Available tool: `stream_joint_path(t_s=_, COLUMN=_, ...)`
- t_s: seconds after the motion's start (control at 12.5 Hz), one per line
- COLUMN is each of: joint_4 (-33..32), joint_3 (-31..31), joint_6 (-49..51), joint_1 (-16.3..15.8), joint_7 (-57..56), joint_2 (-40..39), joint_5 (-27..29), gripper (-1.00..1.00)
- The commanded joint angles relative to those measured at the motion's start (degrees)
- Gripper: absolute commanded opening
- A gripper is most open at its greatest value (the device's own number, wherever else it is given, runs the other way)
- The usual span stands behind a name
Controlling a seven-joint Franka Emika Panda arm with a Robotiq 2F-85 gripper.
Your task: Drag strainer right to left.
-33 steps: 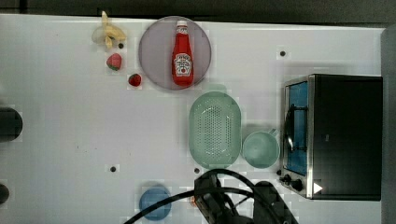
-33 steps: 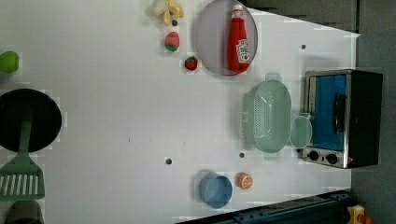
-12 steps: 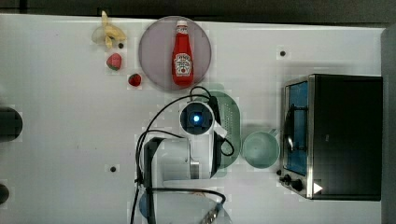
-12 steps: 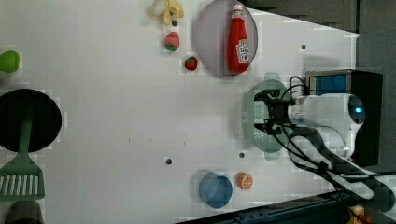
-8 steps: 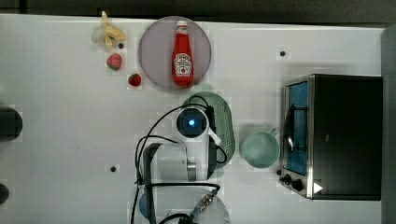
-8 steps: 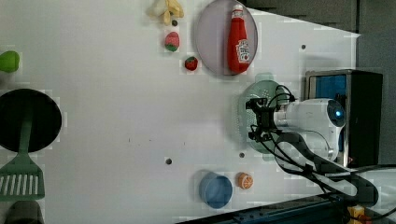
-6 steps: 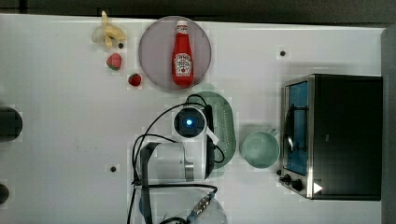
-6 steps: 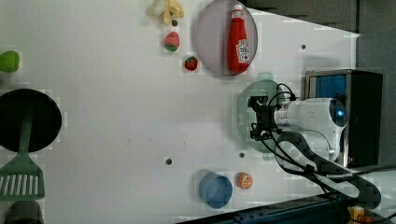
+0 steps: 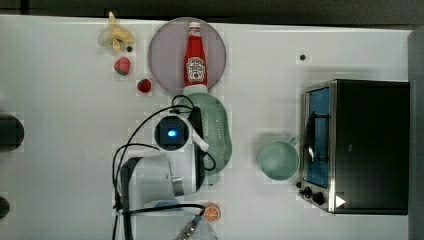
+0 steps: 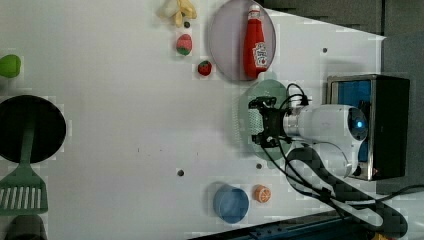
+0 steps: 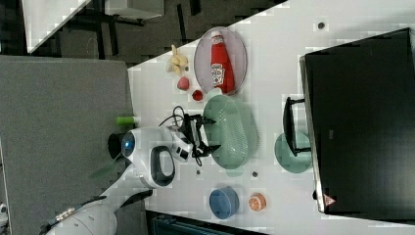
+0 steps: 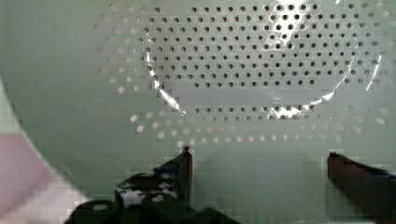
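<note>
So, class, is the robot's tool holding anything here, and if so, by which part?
Nothing is clamped. The tool is open, its fingers apart, resting inside the strainer against its inner wall.

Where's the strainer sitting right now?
In the top view the strainer lies mid-table, just below the plate holding the ketchup bottle, with the mint cup off to the top view's right.

Ketchup bottle [image 9: 195, 58] lay on a round plate [image 9: 162, 50]. Banana [image 9: 116, 36], two strawberries [image 9: 121, 66] sat near the plate. Mint cup [image 9: 278, 160] stood just beside the toaster oven [image 9: 367, 145]. Blue bowl [image 10: 231, 203] and orange slice [image 10: 261, 193] sat side by side. Black pan [image 10: 31, 128], green spatula [image 10: 22, 192] in the left view's left.
</note>
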State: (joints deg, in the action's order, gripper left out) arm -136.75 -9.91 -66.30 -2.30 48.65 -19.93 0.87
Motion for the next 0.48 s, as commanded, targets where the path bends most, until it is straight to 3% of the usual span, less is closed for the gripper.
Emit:
stream_joint_path(t_s=0.08, joint_4=-0.07, joint_3=-2.92, joint_6=-0.29, joint_1=-1.17, joint_7=9.73, joint_2=-0.85, joint_5=1.18, gripper=1.00)
stream_joint_path(t_s=0.48, joint_4=0.67, joint_3=-4.80, joint_6=-0.27, joint_1=-4.14, joint_7=13.89, joint_2=-1.44, joint_5=1.19, gripper=1.00)
